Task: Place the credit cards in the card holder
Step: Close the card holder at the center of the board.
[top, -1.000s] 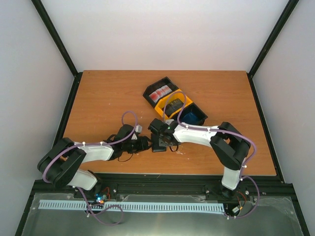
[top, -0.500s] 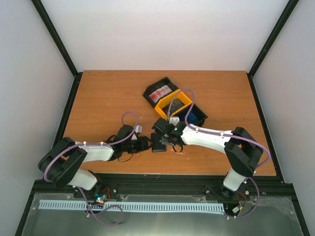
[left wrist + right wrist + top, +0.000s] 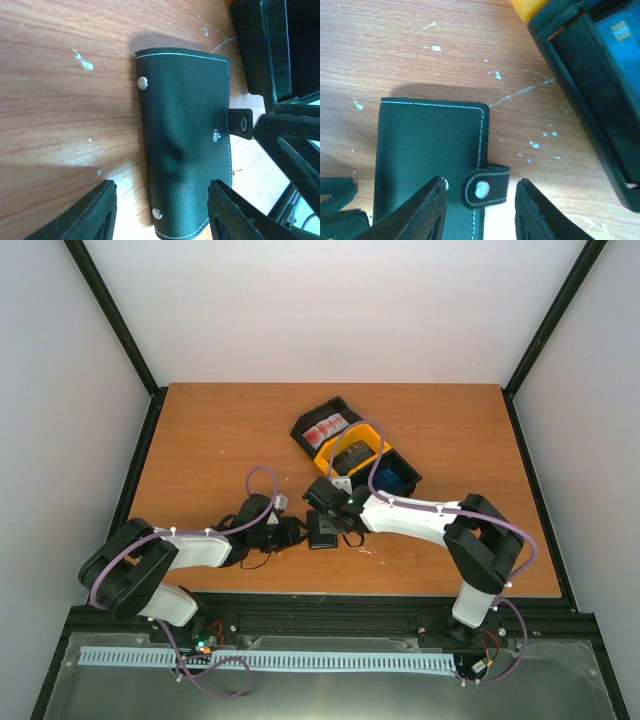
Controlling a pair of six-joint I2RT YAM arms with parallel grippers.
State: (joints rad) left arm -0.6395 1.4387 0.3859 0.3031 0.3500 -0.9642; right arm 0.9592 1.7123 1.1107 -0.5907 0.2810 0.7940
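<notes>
Both spread apart: left tool (image 3: 161, 192) straddles the closed card holder (image 3: 185, 130), right tool (image 3: 481, 184) its clasp tab (image 3: 487, 187), bins (image 3: 330, 455) at 1 o'clock.

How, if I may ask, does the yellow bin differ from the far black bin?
The yellow bin holds a dark item; the far black bin holds red-and-white cards. The yellow bin sits mid-row, the far black bin at the row's end. Both are open-topped and joined.

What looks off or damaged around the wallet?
The card holder lies shut, but its clasp tab sticks out unsnapped past the edge, and the cover has a shallow dent. The table has white flecks and a scratch.
</notes>
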